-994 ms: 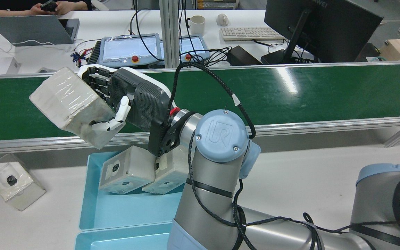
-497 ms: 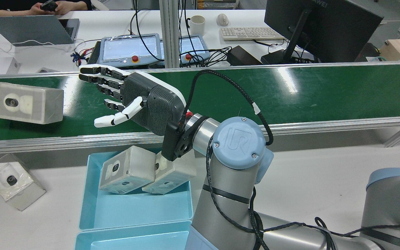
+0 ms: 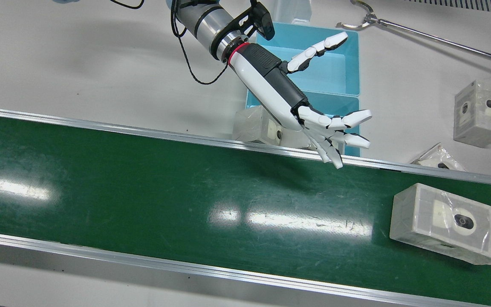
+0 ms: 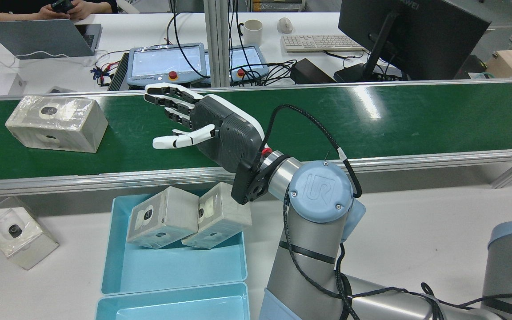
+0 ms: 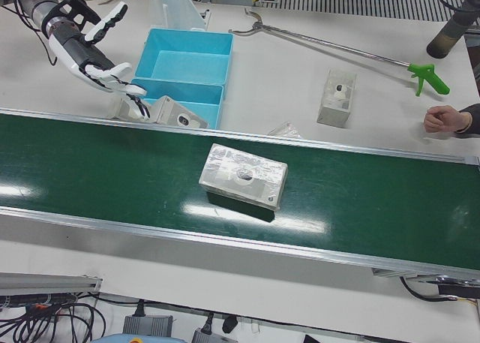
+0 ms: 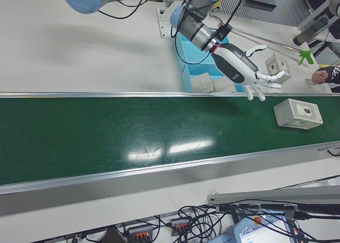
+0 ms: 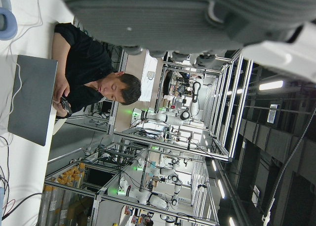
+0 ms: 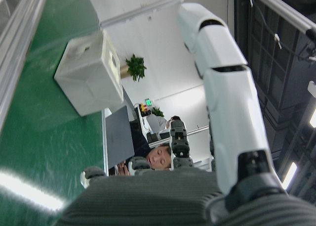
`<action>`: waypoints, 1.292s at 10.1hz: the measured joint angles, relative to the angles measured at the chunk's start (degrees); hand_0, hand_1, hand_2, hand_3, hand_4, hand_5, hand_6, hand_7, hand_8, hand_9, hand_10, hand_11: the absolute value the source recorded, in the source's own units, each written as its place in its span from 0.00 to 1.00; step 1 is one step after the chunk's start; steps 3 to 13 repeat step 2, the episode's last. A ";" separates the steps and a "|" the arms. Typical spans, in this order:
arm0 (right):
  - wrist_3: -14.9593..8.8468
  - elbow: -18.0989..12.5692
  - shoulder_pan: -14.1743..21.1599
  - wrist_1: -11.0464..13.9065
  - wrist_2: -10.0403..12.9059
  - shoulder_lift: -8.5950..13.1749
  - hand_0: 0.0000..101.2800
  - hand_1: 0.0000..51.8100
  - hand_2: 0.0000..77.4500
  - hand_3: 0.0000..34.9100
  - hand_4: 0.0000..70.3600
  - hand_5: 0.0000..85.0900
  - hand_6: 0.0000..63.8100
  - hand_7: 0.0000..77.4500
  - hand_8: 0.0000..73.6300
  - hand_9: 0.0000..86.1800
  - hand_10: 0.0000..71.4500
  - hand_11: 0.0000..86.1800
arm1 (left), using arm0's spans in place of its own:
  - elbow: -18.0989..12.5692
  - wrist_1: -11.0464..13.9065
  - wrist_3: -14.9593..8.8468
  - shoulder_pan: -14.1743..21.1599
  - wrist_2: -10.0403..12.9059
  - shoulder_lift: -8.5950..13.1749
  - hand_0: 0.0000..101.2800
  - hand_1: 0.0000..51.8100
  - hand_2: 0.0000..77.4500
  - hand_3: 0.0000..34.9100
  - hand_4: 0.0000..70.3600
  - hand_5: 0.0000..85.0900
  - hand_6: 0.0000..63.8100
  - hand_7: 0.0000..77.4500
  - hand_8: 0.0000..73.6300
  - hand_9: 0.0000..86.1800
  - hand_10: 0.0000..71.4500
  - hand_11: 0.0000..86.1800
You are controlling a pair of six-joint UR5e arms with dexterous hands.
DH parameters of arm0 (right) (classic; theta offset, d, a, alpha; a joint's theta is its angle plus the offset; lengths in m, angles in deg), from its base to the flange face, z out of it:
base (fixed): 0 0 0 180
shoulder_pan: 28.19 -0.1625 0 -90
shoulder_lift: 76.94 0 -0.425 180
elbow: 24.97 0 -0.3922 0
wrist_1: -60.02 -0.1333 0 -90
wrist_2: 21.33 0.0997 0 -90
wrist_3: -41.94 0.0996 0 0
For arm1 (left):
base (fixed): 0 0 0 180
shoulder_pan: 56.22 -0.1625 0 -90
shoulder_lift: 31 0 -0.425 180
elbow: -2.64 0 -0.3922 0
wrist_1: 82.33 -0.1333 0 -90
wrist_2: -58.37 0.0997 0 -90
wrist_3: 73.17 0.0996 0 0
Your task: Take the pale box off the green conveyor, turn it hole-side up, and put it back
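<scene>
Rear view shows you the pale box (image 4: 56, 122) lying hole-side up on the green conveyor (image 4: 371, 120), well apart from the right robot hand (image 4: 207, 129), toward that view's left. The robot hand hovers over the belt, fingers spread wide, holding nothing. The blue tray (image 4: 118, 266) holds two similar boxes (image 4: 162, 222).

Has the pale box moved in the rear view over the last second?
Yes. The pale box was held up over the conveyor's near rail; it now lies hole-side up on the green conveyor, farther left, clear of the open right hand.
</scene>
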State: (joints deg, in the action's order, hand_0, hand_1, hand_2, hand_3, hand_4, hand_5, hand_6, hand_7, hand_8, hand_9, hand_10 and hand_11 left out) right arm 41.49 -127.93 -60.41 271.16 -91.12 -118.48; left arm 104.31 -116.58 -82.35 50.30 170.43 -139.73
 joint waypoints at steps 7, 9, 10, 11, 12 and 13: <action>-1.33 -0.01 -1.88 0.01 4.02 -4.03 0.53 0.47 0.25 0.78 0.23 0.33 0.09 0.11 0.00 0.01 0.00 0.01 | 0.00 0.00 0.00 0.00 0.00 0.00 0.00 0.00 0.01 0.00 0.00 0.01 0.01 0.00 0.01 0.01 0.01 0.01; -1.33 -0.01 -1.88 0.01 4.02 -4.03 0.53 0.47 0.25 0.78 0.23 0.33 0.09 0.11 0.00 0.01 0.00 0.01 | 0.00 0.00 0.00 0.00 0.00 0.00 0.00 0.00 0.01 0.00 0.00 0.01 0.01 0.00 0.01 0.01 0.01 0.01; -1.33 -0.01 -1.88 0.01 4.02 -4.03 0.53 0.47 0.25 0.78 0.23 0.33 0.09 0.11 0.00 0.01 0.00 0.01 | 0.00 0.00 0.00 0.00 0.00 0.00 0.00 0.00 0.01 0.00 0.00 0.01 0.01 0.00 0.01 0.01 0.01 0.01; -1.33 -0.01 -1.88 0.01 4.02 -4.03 0.53 0.47 0.25 0.78 0.23 0.33 0.09 0.11 0.00 0.01 0.00 0.01 | 0.00 0.00 0.00 0.00 0.00 0.00 0.00 0.00 0.01 0.00 0.00 0.01 0.01 0.00 0.01 0.01 0.01 0.01; -1.33 -0.01 -1.88 0.01 4.02 -4.03 0.53 0.47 0.25 0.78 0.23 0.33 0.09 0.11 0.00 0.01 0.00 0.01 | 0.00 0.00 0.00 0.00 0.00 0.00 0.00 0.00 0.01 0.00 0.00 0.01 0.01 0.00 0.01 0.01 0.01 0.01; -1.33 -0.01 -1.88 0.01 4.02 -4.03 0.53 0.47 0.25 0.78 0.23 0.33 0.09 0.11 0.00 0.01 0.00 0.01 | 0.00 0.00 0.00 0.00 0.00 0.00 0.00 0.00 0.01 0.00 0.00 0.01 0.01 0.00 0.01 0.01 0.01 0.01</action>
